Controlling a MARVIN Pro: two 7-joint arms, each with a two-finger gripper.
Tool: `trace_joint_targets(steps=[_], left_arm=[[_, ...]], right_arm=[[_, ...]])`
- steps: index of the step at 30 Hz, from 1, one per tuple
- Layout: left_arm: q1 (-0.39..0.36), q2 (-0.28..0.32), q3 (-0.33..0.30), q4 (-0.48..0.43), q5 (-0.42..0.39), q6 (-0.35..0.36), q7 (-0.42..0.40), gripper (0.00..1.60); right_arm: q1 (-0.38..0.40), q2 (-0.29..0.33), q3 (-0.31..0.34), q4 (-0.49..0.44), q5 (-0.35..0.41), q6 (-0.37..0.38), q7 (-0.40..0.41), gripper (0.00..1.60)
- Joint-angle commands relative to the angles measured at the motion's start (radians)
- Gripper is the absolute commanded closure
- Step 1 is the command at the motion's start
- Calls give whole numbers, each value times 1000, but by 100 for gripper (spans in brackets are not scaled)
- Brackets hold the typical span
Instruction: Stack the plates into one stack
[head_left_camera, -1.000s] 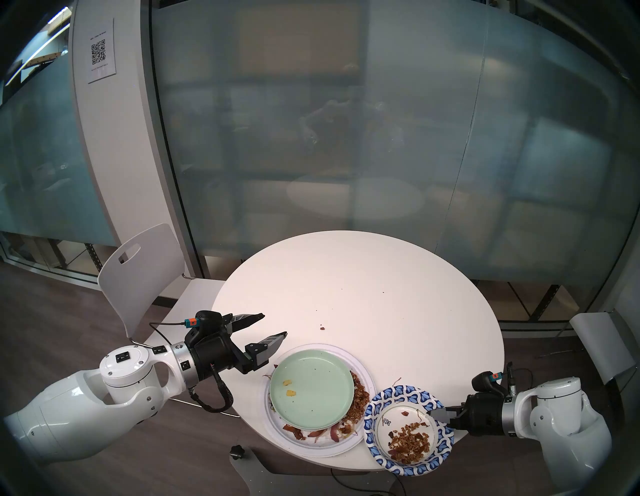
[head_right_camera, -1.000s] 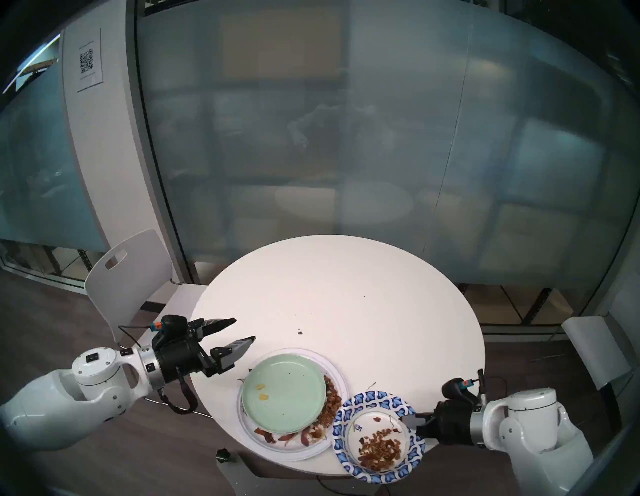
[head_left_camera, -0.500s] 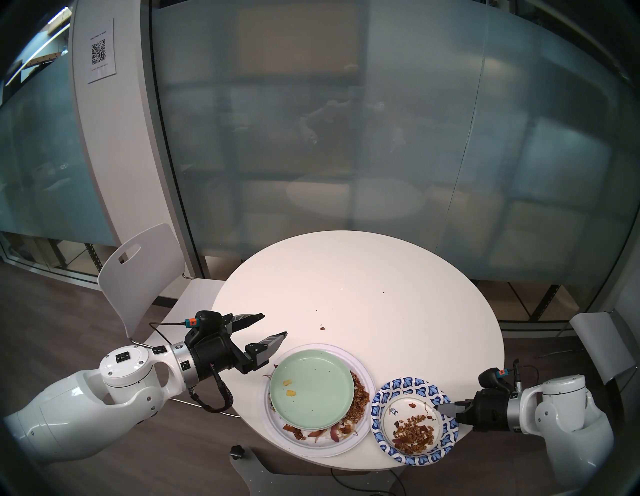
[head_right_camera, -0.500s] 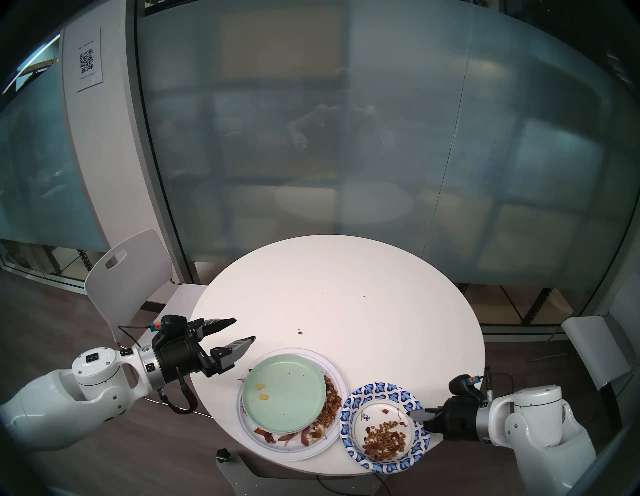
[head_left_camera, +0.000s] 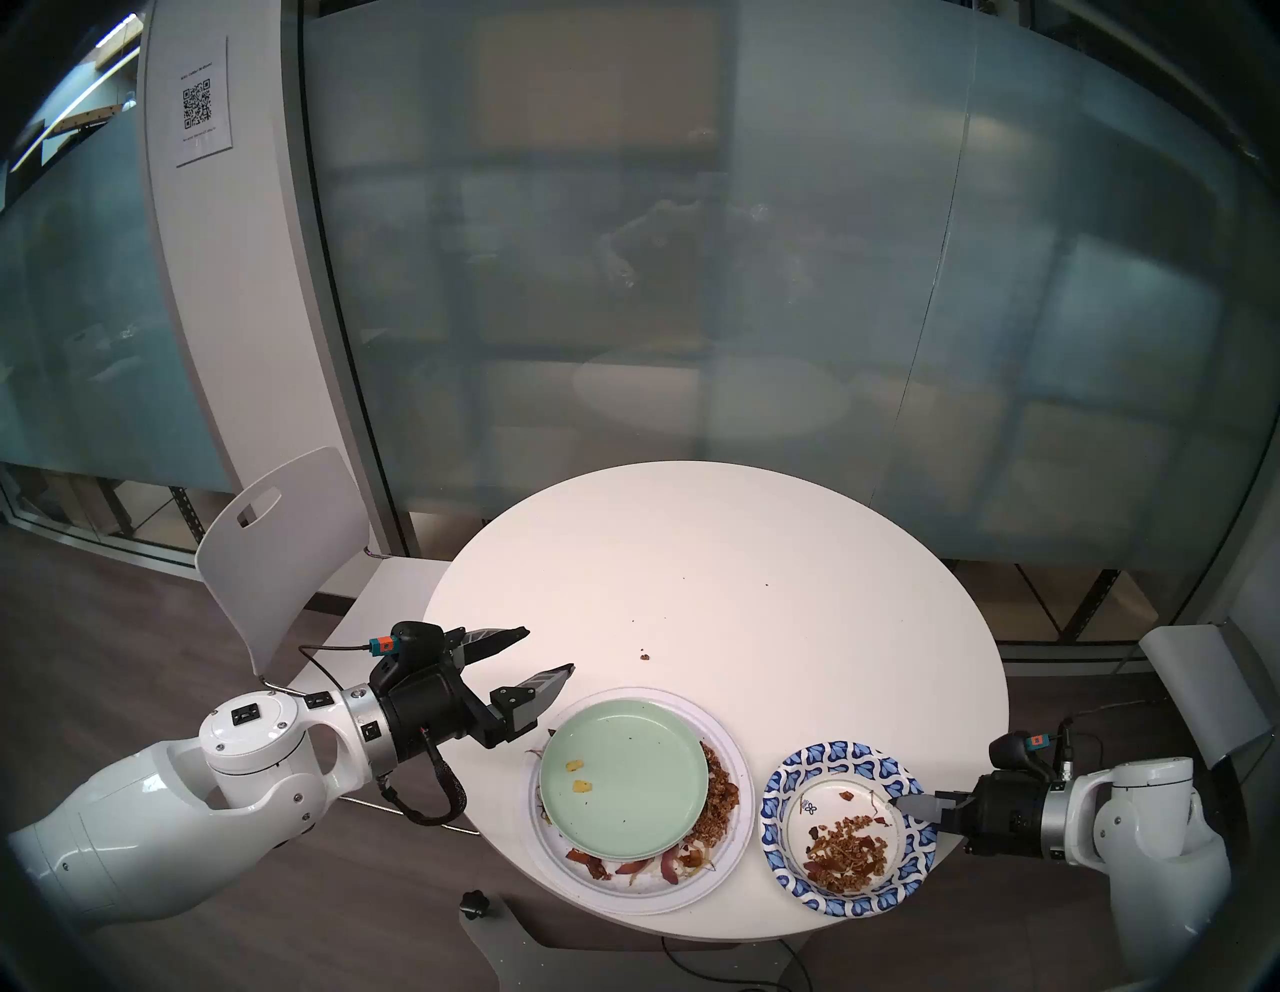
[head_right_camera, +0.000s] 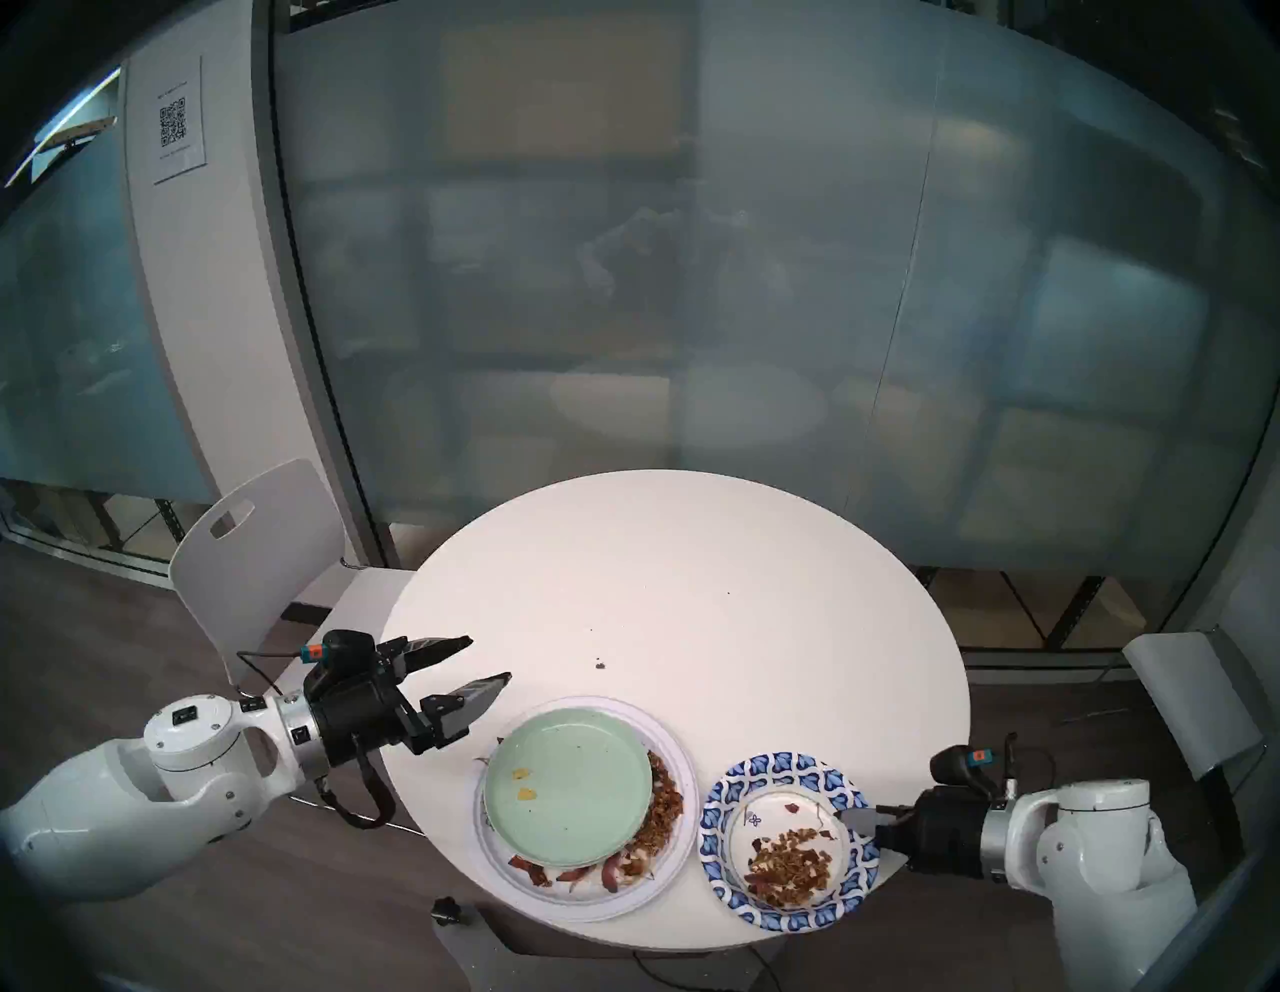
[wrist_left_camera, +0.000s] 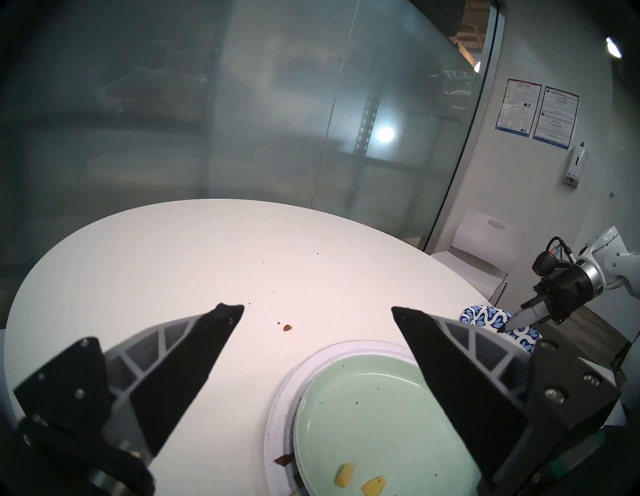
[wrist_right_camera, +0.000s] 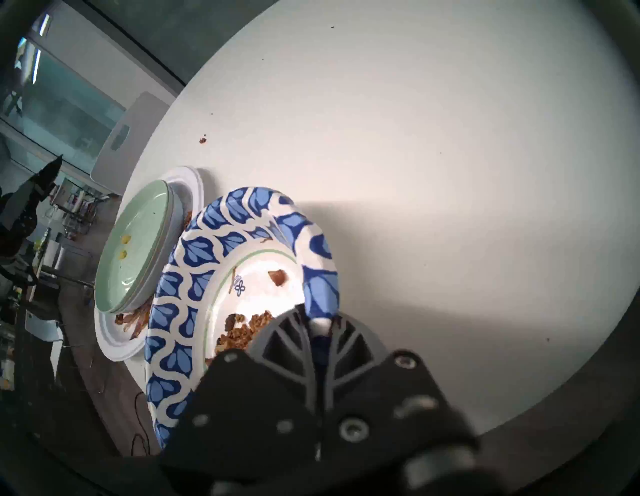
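Plates sit in two groups on the round white table (head_left_camera: 727, 568) in front of me. Toward my left side of the near edge lies the large white paper plate (head_left_camera: 720, 873), its rim strewn with brown food scraps (head_left_camera: 717, 803), and on it rests a round pale-green plate (head_left_camera: 623, 776) with two small yellow crumbs on its face; from my right wrist camera I see further plain rims stacked under the green one (wrist_right_camera: 138, 249), though I cannot tell their colours for certain. To the right of this stack, near it but apart, is the blue-and-white patterned paper plate (head_left_camera: 848, 828), carrying a heap of brown crumbled food (head_left_camera: 848, 855) in its white centre, and part of it overhangs the near table edge. My right gripper (head_left_camera: 907, 803) comes in from the right and pinches this plate's right rim: in the right wrist view its two grey ribbed fingers (wrist_right_camera: 287, 339) are pressed together with the blue rim (wrist_right_camera: 322, 298) caught between them. My left gripper (head_left_camera: 547, 651) hovers over the table's left side, just beside the white paper plate's far-left rim, its two dark fingers spread wide and touching nothing. A small brown crumb (head_left_camera: 644, 656) lies alone on the bare tabletop beyond the stack. A white chair (head_left_camera: 277, 554) stands at the table's far left.
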Motion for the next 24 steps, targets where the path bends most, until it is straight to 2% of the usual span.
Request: trace_joint_targets(steps=[1,11,24], left_arm=[[-3,-1,-7,-20,1,-10,-1,0],[-5,-1,-5,-19,0,-9,-2,0],[-7,-1,-3,-18,-1,-8,-2,0]], right_arm=[[25,-42,33,34,83,-2,62,160],[100,-30,-16,19,96,6,64,160],[261,25,-160,-4,102,43,29,160]])
